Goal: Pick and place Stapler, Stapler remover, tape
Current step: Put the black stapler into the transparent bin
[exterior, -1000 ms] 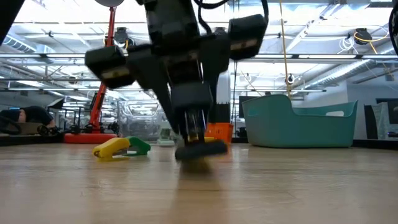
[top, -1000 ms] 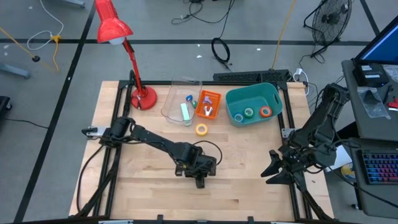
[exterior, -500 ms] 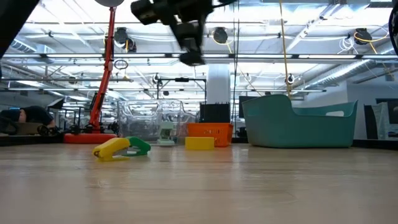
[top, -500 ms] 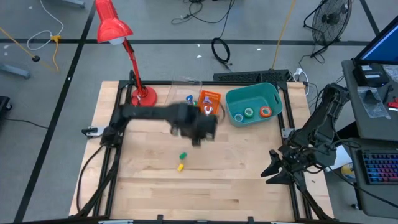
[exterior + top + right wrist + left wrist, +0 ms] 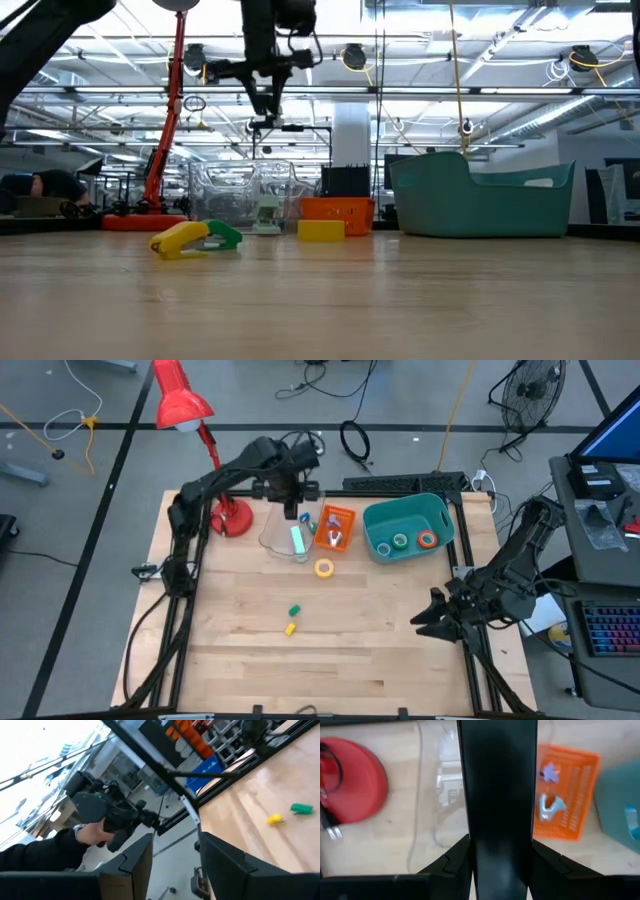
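Left claw (image 5: pixel 291 510) grips a long black stapler (image 5: pixel 497 805) over the clear plastic tray (image 5: pixel 275 525), upper centre; no writing is legible.

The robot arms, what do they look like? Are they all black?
Yes, mostly. The left arm and right arm are both dark, built from chunky jointed segments. Each ends in a two-finger gripper: the left gripper and the right gripper have flat, dark, angular fingers. Thin black cables run along the left arm's base. No bright markings show.
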